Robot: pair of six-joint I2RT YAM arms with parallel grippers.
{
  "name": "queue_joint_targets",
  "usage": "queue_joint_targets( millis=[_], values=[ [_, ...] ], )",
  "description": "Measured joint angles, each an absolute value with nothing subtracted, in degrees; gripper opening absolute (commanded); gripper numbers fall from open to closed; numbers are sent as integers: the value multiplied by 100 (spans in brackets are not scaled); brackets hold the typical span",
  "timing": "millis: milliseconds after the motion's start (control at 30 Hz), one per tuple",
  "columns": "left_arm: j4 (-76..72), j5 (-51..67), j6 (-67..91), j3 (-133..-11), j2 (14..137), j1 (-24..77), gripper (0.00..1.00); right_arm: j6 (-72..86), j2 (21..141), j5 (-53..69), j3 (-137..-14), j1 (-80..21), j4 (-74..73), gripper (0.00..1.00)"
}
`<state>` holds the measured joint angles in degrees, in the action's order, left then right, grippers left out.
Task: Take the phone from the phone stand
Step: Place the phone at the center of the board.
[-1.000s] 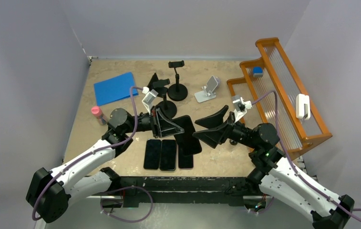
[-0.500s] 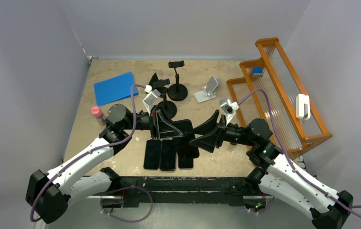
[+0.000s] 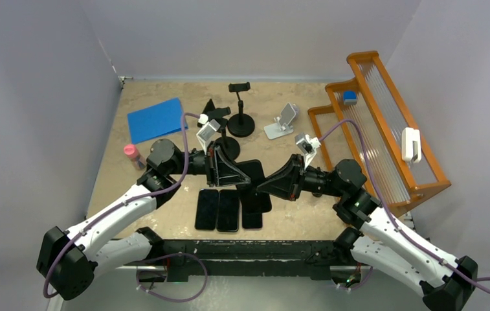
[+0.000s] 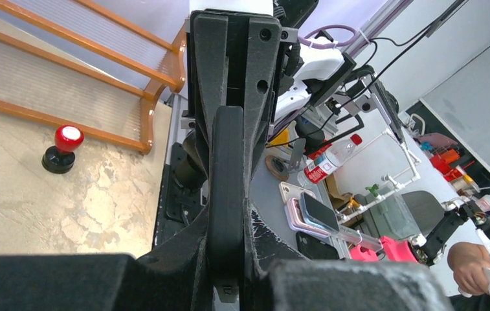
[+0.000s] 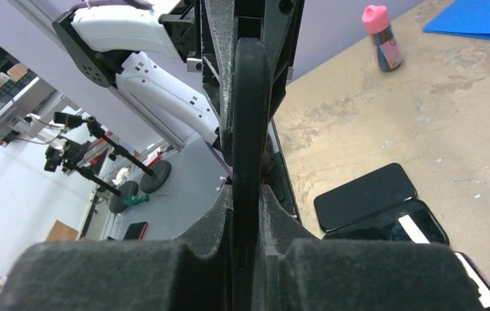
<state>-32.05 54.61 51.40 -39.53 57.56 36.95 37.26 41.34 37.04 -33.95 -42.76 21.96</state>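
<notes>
Phone (image 4: 227, 188), black, held level just above the row of flat phones (image 3: 226, 209), clamped at opposite ends by left fingers (image 4: 67, 282) and right fingers (image 5: 371, 272); a drop onto that row is risked if both grips are loosened together.

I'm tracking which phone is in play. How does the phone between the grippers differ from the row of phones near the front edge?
The held phone is level, lifted; the row of phones lies flat on the table. The held phone is pinched by left gripper and right gripper; the row is untouched. Both look dark.
</notes>
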Motion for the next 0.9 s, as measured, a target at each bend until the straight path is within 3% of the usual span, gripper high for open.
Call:
queue_joint_targets(
  millis=[67, 100, 200, 267, 333, 633, 900],
  values=[
    [-3208, 5430, 5142, -3955, 5787, 3693, 1, 3743, 4136, 3677, -3391, -4270, 2182, 0],
    [-3201, 5433, 5142, -3966, 5811, 3688, 9, 3750, 4130, 3656, -3374, -4270, 2180, 0],
    [-3140, 5413, 5113, -4001, 5883, 3686, 47, 3754, 4075, 3535, -3306, -4268, 2176, 0],
    [-2998, 5242, 5043, -4049, 5896, 3693, 61, 3745, 4042, 3457, -3282, -4276, 2141, 0],
    [-2733, 5017, 4877, -4108, 5854, 3695, 67, 3704, 3962, 3236, -3273, -4300, 1955, 0],
    [-475, 2871, 3760, -4246, 4724, 3695, 71, 3774, 3531, 1573, -3103, -4307, 770, 0],
    [445, 1616, 2720, -4230, 3992, 3695, 70, 4012, 4272, 528, -2683, -4294, 97, 0]
  ],
)
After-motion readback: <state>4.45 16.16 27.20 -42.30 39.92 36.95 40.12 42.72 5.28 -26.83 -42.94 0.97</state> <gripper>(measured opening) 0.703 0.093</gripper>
